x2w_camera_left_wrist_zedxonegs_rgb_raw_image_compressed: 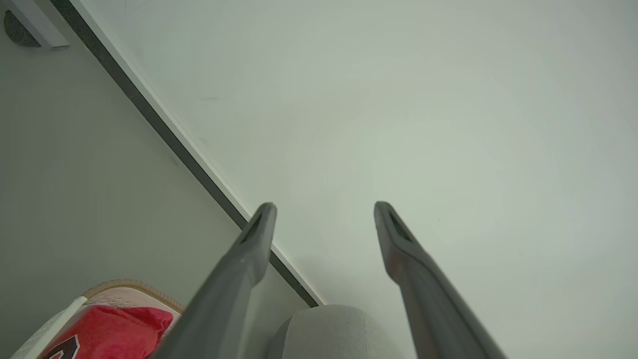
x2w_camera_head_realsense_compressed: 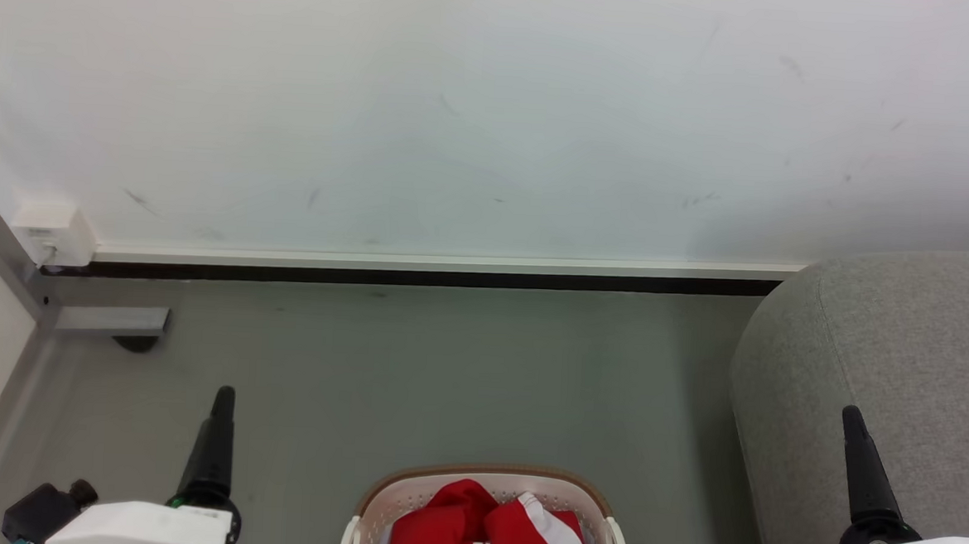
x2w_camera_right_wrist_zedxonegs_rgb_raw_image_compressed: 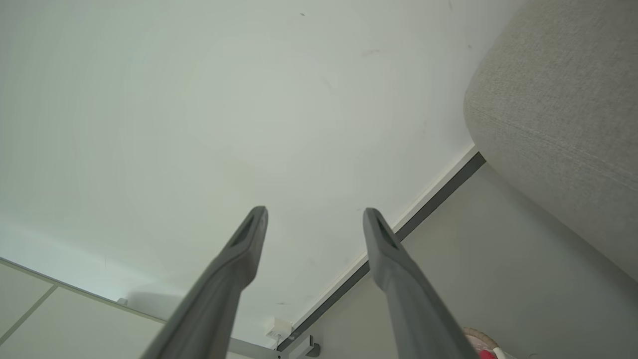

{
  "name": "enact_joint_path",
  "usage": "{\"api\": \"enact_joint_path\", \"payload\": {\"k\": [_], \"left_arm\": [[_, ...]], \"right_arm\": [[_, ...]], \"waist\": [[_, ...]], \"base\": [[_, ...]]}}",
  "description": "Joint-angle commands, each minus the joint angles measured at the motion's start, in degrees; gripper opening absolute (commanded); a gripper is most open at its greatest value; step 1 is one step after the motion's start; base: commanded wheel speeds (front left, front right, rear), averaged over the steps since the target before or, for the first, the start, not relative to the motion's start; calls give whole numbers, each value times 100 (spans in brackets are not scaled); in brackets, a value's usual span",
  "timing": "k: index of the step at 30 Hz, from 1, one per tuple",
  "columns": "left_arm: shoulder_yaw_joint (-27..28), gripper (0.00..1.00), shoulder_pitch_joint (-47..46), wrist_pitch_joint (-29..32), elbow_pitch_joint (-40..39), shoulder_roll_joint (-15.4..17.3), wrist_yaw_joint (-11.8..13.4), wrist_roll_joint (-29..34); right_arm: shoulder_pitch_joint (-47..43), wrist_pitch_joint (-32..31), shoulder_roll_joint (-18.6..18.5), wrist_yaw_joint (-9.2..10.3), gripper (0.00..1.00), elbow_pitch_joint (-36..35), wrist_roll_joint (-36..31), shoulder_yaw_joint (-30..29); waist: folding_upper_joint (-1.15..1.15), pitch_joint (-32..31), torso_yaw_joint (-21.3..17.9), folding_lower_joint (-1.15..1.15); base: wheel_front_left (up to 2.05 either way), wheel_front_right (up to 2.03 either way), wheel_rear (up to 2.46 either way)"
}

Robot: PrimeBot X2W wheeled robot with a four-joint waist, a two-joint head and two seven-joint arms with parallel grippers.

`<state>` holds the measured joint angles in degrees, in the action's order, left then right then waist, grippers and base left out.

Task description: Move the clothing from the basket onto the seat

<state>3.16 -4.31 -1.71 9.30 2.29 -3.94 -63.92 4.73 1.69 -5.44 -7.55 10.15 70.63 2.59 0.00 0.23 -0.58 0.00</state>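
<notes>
Jaws of left gripper (x2w_camera_left_wrist_zedxonegs_rgb_raw_image_compressed: 324, 204) and right gripper (x2w_camera_right_wrist_zedxonegs_rgb_raw_image_compressed: 315, 210) gape empty; clothing (x2w_camera_head_realsense_compressed: 455, 519) sits in basket (x2w_camera_head_realsense_compressed: 486, 469), visible seat (x2w_camera_head_realsense_compressed: 904, 344) bare; transfer not begun.

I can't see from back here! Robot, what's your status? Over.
Left gripper open, empty. Right gripper open, empty. Clothing in basket, seat at right. Nothing seen in the way.

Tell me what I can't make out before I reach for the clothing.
Basket: near half cut off by the head view's bottom edge, hiding how much clothing it holds.
Seat: the rest runs off the head view's right edge.
Black patch: cropped by the left wrist view's bottom edge, unreadable.
</notes>
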Motion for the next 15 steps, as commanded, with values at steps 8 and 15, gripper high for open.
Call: {"api": "enact_joint_path", "payload": {"k": [8,15], "left_arm": [[-116,100,-21,-209,-167,48,224,994],[-233,100,21,-339,-95,52,346,1781]], "right_arm": [[187,209,-158,4,100,-106,-890,233],[205,339,-200,5,100,7,-1556,353]], "waist": [[0,-30,5,0],[0,-42,-2,0]], "base": [[0,0,0],[0,0,0]]}}
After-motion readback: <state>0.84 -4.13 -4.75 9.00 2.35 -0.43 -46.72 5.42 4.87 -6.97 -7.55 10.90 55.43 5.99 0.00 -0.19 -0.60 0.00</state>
